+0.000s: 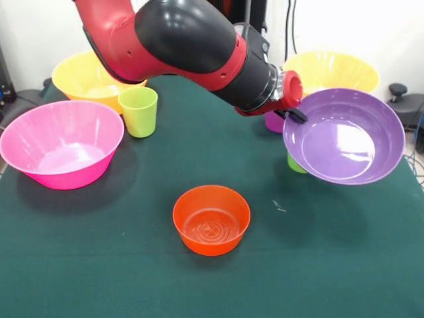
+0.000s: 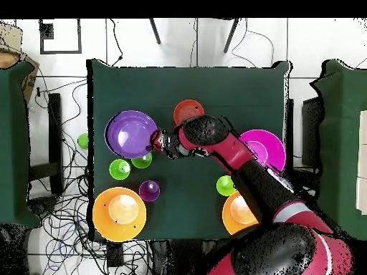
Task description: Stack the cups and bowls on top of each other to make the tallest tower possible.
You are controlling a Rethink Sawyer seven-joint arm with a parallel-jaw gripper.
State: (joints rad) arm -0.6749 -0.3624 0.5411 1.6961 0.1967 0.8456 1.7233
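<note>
My gripper (image 1: 292,112) is shut on the near rim of the medium purple bowl (image 1: 343,136), which hangs tilted above the table's right side. From overhead the gripper (image 2: 156,138) meets the purple bowl (image 2: 131,133) at its right rim. The small orange bowl (image 1: 211,218) sits upright at front centre, apart from the gripper, and shows as the orange bowl (image 2: 188,111) overhead. A yellow-green cup (image 1: 139,111) stands at the back left. A green cup (image 1: 295,164) peeks out under the held bowl. No tower shows; nothing rests on anything else.
The big pink bowl (image 1: 63,142) sits at the left. Orange-yellow bowls stand at the back left (image 1: 86,76) and back right (image 1: 331,69). A purple cup (image 2: 149,190) and green cups (image 2: 120,169) stand near the held bowl. A green round thing (image 2: 83,140) lies off the table's edge.
</note>
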